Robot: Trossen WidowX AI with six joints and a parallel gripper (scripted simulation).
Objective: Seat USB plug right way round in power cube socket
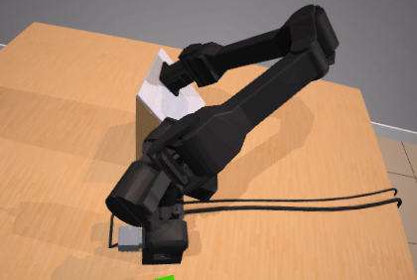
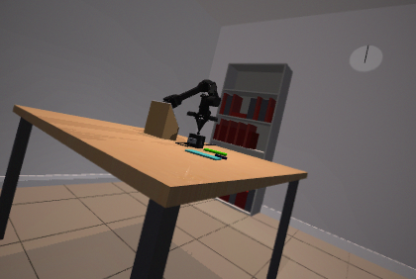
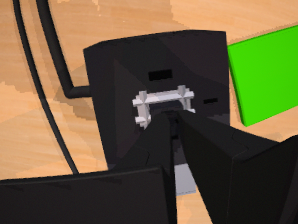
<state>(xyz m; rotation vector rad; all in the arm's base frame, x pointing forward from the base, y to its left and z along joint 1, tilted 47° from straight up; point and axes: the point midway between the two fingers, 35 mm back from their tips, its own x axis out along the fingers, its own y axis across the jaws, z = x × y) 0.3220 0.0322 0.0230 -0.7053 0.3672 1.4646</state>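
The black power cube stands on the table. Its top socket has a pale raised rim. My gripper points down over the cube and is shut on the dark USB plug. The plug is at the socket, inside or just above the rim; its depth and which way round it faces cannot be told, as the fingers cover most of it. In the top view the arm hides the fingertips.
A grey block sits against the cube's side. Black cables run beside the cube. Green and cyan flat items lie nearby. A tall box with a sloped white top stands behind.
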